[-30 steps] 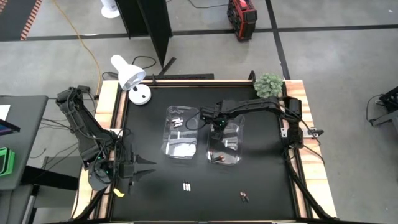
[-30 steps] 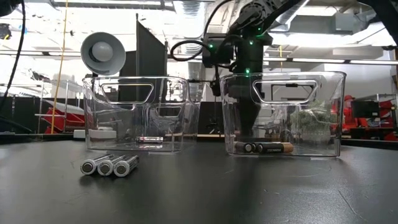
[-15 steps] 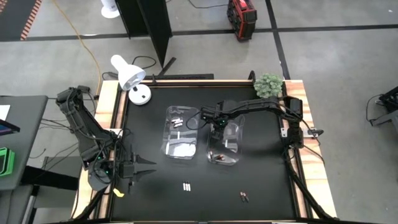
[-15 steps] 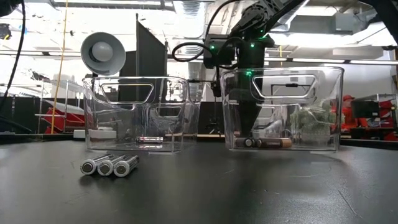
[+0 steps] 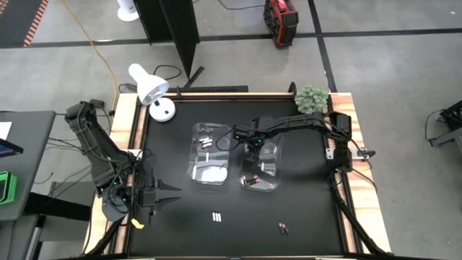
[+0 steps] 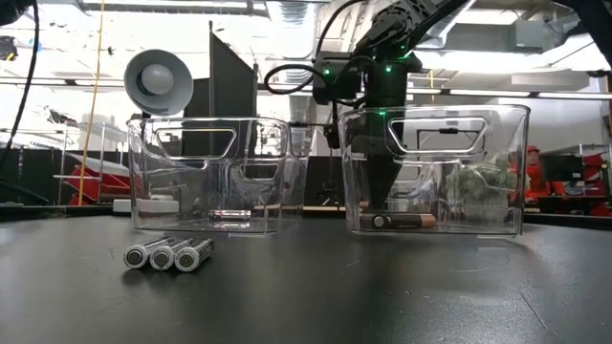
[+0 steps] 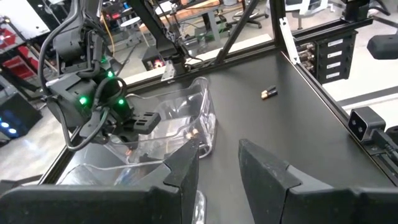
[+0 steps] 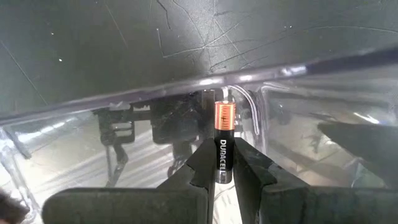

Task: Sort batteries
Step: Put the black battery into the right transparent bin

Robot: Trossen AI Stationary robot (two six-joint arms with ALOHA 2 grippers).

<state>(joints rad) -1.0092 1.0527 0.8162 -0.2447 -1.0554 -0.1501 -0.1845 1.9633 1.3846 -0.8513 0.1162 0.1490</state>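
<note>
High view: your right gripper point(image 5: 252, 149) is down inside the right clear bin point(image 5: 270, 184). Your left gripper point(image 5: 173, 194) waits near the tabletop's point(image 5: 310, 217) left edge, its fingers spread apart. Three pale batteries point(image 5: 216, 217) and two dark batteries point(image 5: 284, 229) lie loose near the front edge.

Low view: the three silver batteries point(image 6: 168, 255) lie side by side before the left bin point(image 6: 153, 177). A copper-ended battery point(image 6: 402, 221) rests on the right bin's floor.

Left wrist view: two batteries lie together beyond the bins.

Right wrist view: your fingers are clamped on a black battery with a copper end point(image 8: 224, 143), held upright, lettered Duracell.
</note>
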